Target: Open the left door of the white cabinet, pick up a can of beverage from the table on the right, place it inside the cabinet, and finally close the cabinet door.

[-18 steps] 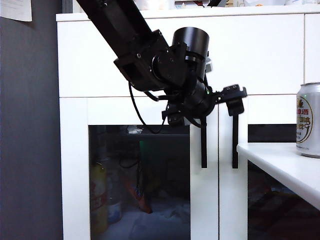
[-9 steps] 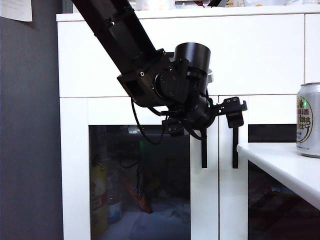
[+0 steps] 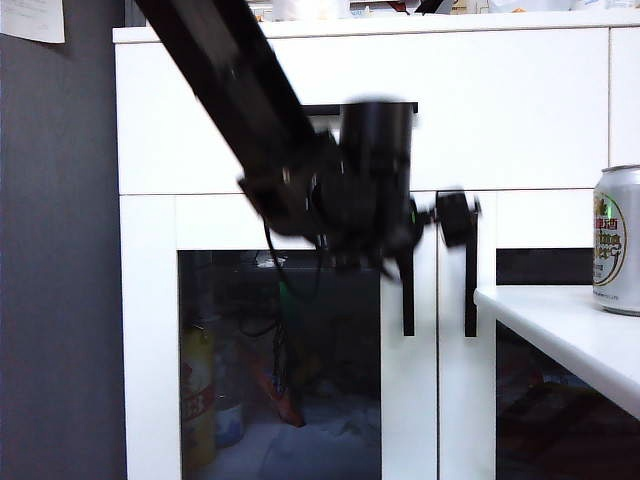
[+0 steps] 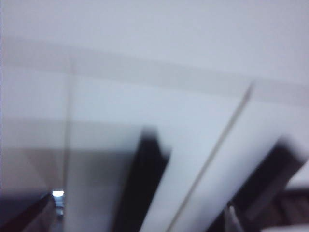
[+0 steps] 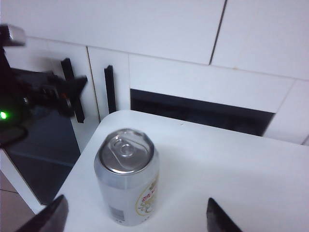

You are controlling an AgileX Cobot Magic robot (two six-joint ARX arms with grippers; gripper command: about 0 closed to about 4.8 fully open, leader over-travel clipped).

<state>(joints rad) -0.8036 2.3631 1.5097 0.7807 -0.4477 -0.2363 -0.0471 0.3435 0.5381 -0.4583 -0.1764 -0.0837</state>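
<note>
We see the left tool (image 3: 452,215), blurred but apparently wide open, at the left door's (image 3: 280,340) handle; the right tool (image 5: 135,217) hovers wide open above the table, short of the can of beverage (image 5: 126,176).

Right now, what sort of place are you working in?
Probably a home or office storage corner, staged for testing. A tall white cabinet with glass doors holds bottles and packets, a silver drink can stands on a white table beside it, and a sheet of paper hangs on the grey wall.
</note>
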